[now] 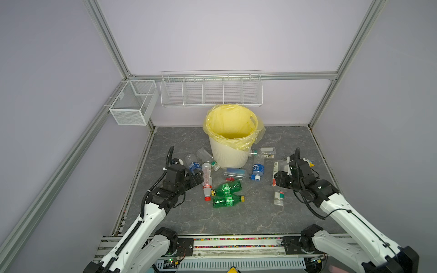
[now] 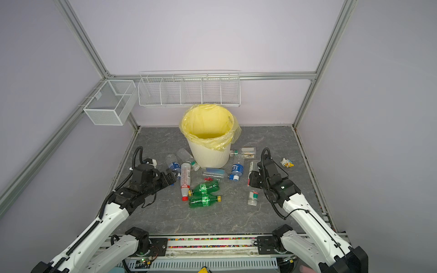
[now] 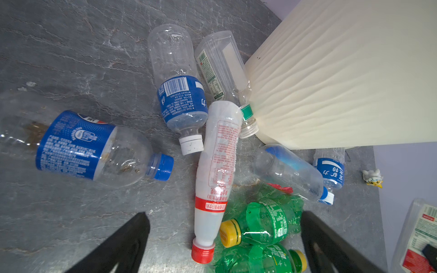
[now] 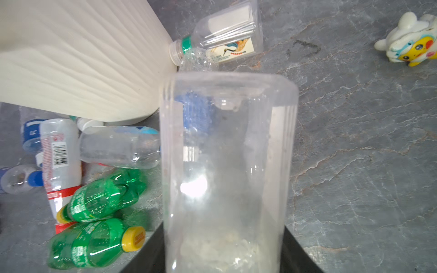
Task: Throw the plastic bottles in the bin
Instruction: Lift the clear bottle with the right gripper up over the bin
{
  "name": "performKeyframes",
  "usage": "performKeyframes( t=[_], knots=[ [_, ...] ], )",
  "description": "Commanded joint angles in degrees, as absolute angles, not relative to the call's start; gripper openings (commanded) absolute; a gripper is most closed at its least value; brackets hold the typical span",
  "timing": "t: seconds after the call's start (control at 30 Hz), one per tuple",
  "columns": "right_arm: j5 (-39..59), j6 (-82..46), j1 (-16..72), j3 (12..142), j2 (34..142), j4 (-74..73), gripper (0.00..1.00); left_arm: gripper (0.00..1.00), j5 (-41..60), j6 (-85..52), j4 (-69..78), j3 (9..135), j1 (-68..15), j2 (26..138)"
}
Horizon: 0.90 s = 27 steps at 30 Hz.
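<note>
Two hands | left hand (image 3: 223, 216) spread wide | right hand (image 4: 223, 248) clamped on clear bottle (image 4: 227, 153)

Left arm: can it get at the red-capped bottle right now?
Probably yes. The left pincer is open and close beside the red-capped bottle, which lies flat with nothing on top of it. One catch: a green bottle crowds its neck, so a grip mid-body looks safer.

Robotics lab enclosure: aluminium-profile frame (image 1: 295, 76), plain lilac wall panels (image 1: 224, 35), hanging wire baskets (image 1: 210, 92), two bench-mounted arms (image 1: 354, 219).
</note>
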State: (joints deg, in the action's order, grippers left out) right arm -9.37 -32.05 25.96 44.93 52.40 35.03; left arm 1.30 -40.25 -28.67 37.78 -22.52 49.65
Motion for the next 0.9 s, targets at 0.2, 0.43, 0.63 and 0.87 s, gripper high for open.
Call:
performKeyframes(
  t=[0.2, 0.43, 0.63, 0.87],
  knots=[
    [-7.26, -28.97, 25.70, 49.95, 46.58, 37.37, 0.54, 1.00, 1.13, -41.24, -27.56, 36.40, -22.50, 49.68],
    [-6.68, -28.72, 25.74, 53.57, 44.98, 37.32, 0.54, 1.00, 1.45, -41.26, -27.42, 36.26, -22.51, 50.10],
    [-6.65, -28.17, 25.68, 55.47, 44.98, 37.38, 0.54, 1.00, 1.93, -41.84, -26.61, 34.94, -22.51, 49.83],
    [-5.48, -26.54, 25.76, 59.85, 46.55, 36.62, 0.54, 1.00, 2.37, -41.43, -26.78, 36.07, -22.50, 50.52]
  ],
)
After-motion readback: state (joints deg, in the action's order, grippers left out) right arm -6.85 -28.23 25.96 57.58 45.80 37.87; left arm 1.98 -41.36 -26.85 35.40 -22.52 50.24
